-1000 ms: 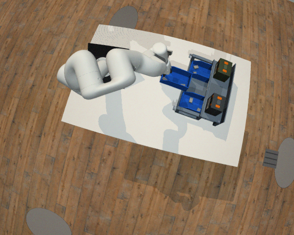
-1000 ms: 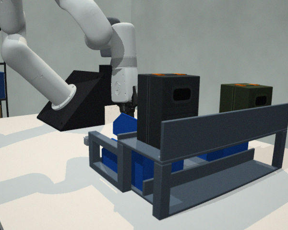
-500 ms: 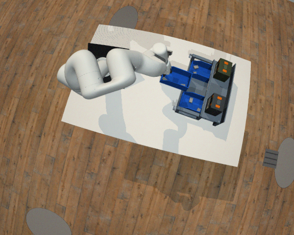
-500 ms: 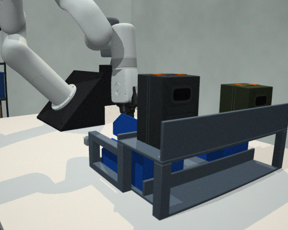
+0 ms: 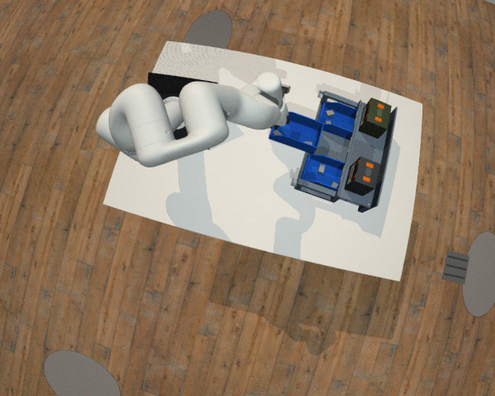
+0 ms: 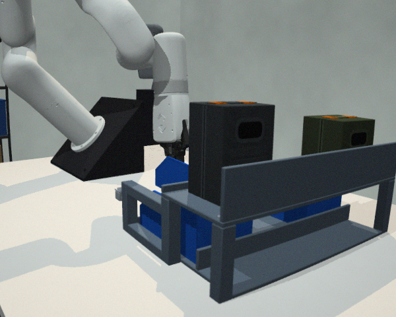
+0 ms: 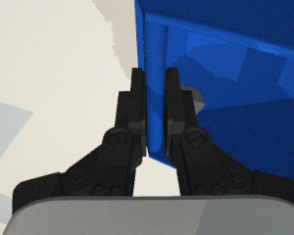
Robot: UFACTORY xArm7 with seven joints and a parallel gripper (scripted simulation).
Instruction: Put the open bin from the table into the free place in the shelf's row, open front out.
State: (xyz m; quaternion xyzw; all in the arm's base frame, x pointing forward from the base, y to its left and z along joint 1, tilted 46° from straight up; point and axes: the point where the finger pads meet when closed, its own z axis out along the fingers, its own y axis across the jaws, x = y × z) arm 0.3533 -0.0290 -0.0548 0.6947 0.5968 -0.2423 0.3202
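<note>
The held bin (image 5: 299, 131) (image 6: 170, 173) (image 7: 245, 122) is blue, with grey parts (image 5: 307, 143) (image 7: 198, 100) inside. It is in front of the shelf (image 5: 369, 148) (image 6: 311, 185), its shelf-side end close to the free place (image 5: 333, 143) between two blue bins (image 5: 341, 114) (image 5: 320, 172). In the exterior view it shows higher than the shelved bins; its exact height and tilt are hard to tell. My gripper (image 6: 175, 155) (image 7: 154, 87) points down and is shut on the bin's end wall away from the shelf, one finger each side. The arm partly hides this in the top view.
A black case (image 5: 360, 176) (image 6: 230, 146) and a dark green case (image 5: 374, 119) (image 6: 338, 136) stand on the shelf's upper board, behind the row. Grey side frames (image 5: 316, 192) (image 6: 142, 194) bound the row. The black arm base (image 6: 119, 143) stands on the table.
</note>
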